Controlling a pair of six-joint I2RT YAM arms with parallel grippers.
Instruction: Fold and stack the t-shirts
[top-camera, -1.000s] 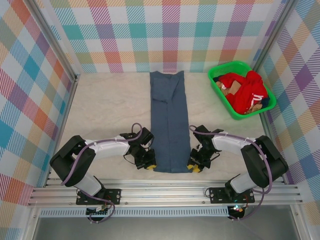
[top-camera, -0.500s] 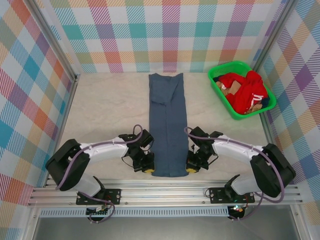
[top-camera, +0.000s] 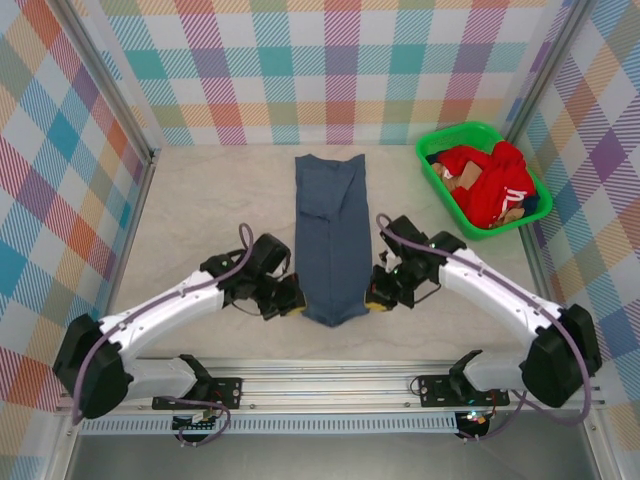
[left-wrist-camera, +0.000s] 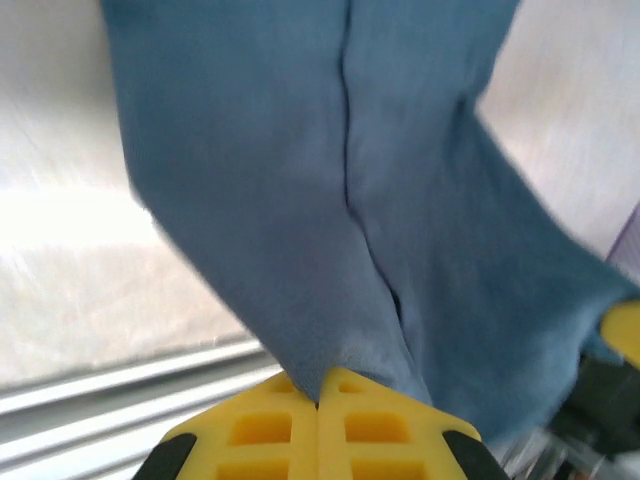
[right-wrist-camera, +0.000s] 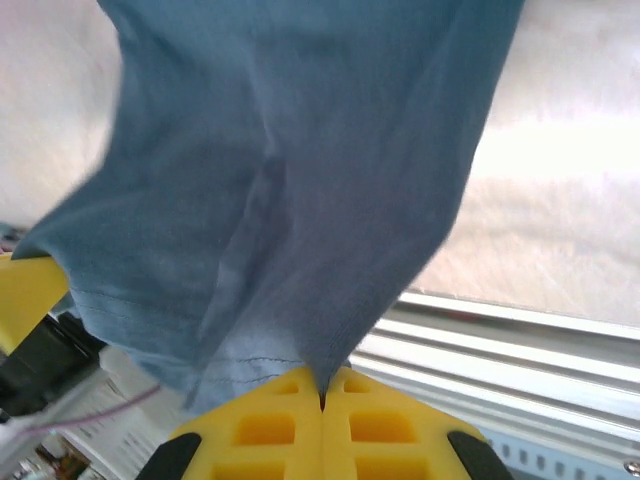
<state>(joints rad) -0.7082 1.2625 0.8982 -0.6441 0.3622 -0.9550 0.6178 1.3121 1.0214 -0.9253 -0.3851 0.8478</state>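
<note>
The left end effector (top-camera: 292, 308) and right end effector (top-camera: 374, 297) are each clenching one near corner of one slate-blue t-shirt (top-camera: 330, 235) lying left of one green bin (top-camera: 437, 185).

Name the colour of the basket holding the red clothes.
Bright green; the basket shows best in the top view.

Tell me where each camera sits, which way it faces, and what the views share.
Top external: above and behind the arms, facing down at the table; both arms show, left gripper and right gripper pinching the near end of the t-shirt.
Left wrist: on the left arm, facing along its shut yellow fingers at the cloth they pinch.
Right wrist: on the right arm, facing along its own shut fingers likewise.
Shared: both wrist views see the same blue t-shirt over the pale table.
</note>
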